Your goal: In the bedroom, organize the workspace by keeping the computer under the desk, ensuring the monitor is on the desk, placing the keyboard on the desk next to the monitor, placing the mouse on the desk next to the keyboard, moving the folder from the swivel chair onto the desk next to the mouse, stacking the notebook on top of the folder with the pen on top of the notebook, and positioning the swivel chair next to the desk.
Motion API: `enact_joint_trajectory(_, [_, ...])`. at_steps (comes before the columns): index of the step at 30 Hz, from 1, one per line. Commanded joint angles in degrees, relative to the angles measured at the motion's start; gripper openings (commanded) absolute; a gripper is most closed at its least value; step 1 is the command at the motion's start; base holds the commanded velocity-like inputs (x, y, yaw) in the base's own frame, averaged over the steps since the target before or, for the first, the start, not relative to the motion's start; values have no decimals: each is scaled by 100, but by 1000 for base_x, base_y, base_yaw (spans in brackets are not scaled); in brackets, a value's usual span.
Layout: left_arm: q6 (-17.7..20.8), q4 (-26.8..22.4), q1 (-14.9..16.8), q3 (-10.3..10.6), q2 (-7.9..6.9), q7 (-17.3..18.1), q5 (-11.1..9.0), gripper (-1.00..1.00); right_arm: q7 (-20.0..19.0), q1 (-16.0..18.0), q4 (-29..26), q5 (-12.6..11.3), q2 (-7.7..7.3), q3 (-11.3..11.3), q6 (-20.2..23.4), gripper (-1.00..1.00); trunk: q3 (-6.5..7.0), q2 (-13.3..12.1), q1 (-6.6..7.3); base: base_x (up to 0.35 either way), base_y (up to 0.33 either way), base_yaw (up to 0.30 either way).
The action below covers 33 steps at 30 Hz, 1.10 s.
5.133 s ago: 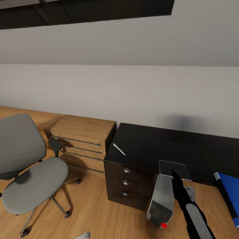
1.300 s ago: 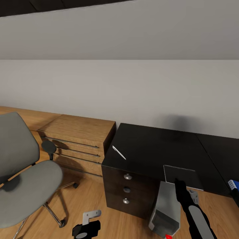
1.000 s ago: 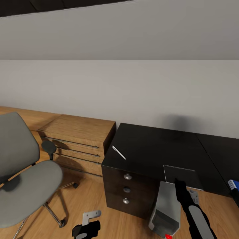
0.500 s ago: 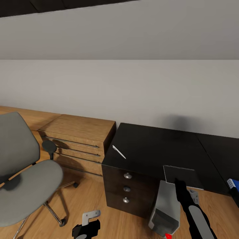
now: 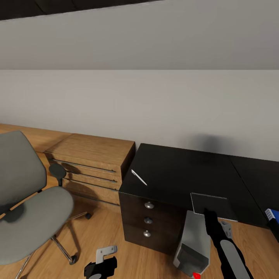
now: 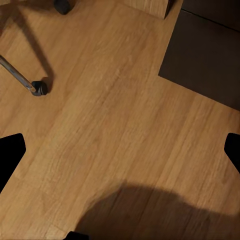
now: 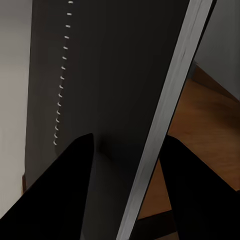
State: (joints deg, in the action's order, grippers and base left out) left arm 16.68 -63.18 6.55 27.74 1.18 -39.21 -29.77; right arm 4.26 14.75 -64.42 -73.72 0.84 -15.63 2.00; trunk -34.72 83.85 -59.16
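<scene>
Notebook lies on desk, right hand touching.

The whole head view has been shifted over the last five seconds, so the camera was moved, not the furniture. The dark skylight strip at the top is narrowed, and the flat bright blue folder is cut to a sliver. The black-and-grey left gripper has been brought into sight above the light wood floor, and seems unmoved within the last second.

Soft even light, sharp renders, blurry shadow on wall
</scene>
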Motion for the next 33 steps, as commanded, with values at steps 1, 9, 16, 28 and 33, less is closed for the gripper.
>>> enact_joint_trajectory(1, [20, 5, 4, 12, -3, -41, -27, 100, 37, 2, -6, -28, 4, -19, 10, -100, -6, 3, 0, 0, 0, 0])
enact_joint_trajectory(9, [15, 70, 4, 12, 12, -40, -26, 100, 39, 2, -23, -28, -4, -19, 12, -100, -6, 3, 0, 0, 0, 0])
enact_joint_trajectory(16, [17, 166, 4, 27, 23, -35, -21, 100, 40, 2, -27, -28, -5, -19, 11, -100, -6, 3, 0, 0, 0, 0])
enact_joint_trajectory(28, [11, 199, 4, 47, 31, -35, -12, 100, 40, 2, -27, -28, -5, -26, 11, -100, 209, -479, 263, 0, 0, 0])
enact_joint_trajectory(33, [10, 195, 4, 48, 32, -39, -11, 100, 37, 2, -29, -28, -5, -78, 13, -100, 299, -679, 373, 0, 0, 0])
